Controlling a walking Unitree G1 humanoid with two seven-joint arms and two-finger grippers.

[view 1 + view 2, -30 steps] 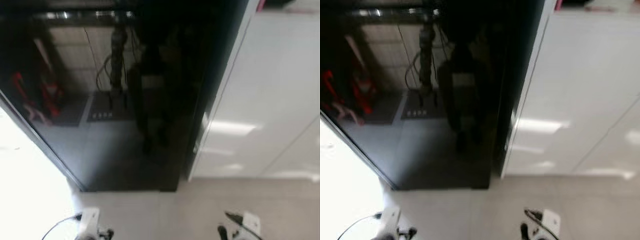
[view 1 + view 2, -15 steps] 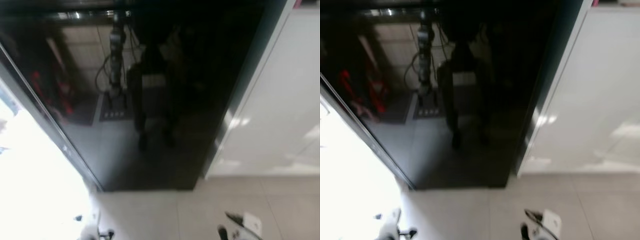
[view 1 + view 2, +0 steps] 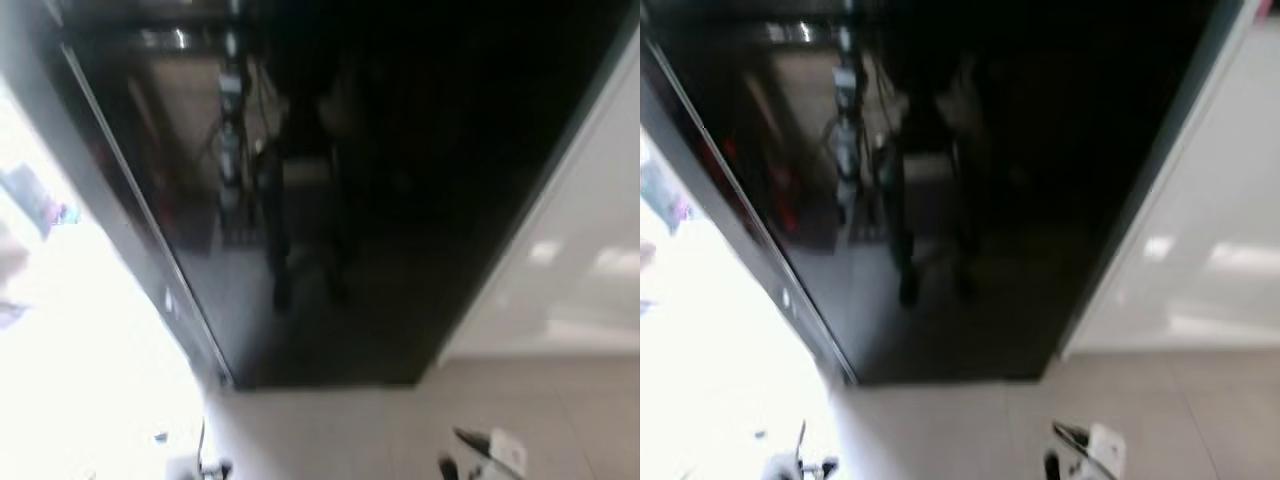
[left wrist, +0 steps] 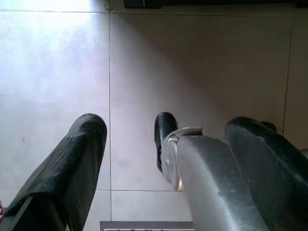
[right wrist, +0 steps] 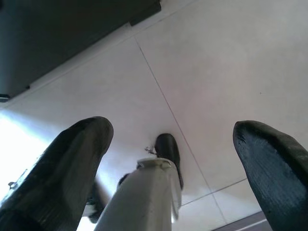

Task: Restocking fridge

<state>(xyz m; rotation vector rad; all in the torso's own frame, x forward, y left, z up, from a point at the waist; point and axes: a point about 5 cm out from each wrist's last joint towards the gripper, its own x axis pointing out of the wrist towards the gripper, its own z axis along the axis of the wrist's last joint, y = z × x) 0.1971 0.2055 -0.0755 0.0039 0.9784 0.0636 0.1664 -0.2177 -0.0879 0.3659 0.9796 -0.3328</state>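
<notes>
Jaws spread wide on both arms, nothing held. Left gripper [image 4: 159, 149] and right gripper [image 5: 173, 144] both hang low at the sides, pointing down at the pale tiled floor [image 5: 211, 57].

Largest first: tall black glossy fridge [image 3: 400, 180] dead ahead, its front mirroring the room and a dim standing shape. Door looks to be shut along its left edge [image 3: 150, 250], with a very bright washed-out opening [image 3: 70, 350] beside it; that is daylight from outside, not the fridge's inside. White glossy cabinet [image 3: 590, 260] touching the fridge on the right. Head views blurred.

Step in hand, as judged: approach and line-up before the fridge; no stock item in either gripper or anywhere in sight. Next move calls for settling the stance, then fetching an item or opening the door; idle arms must rise first.
</notes>
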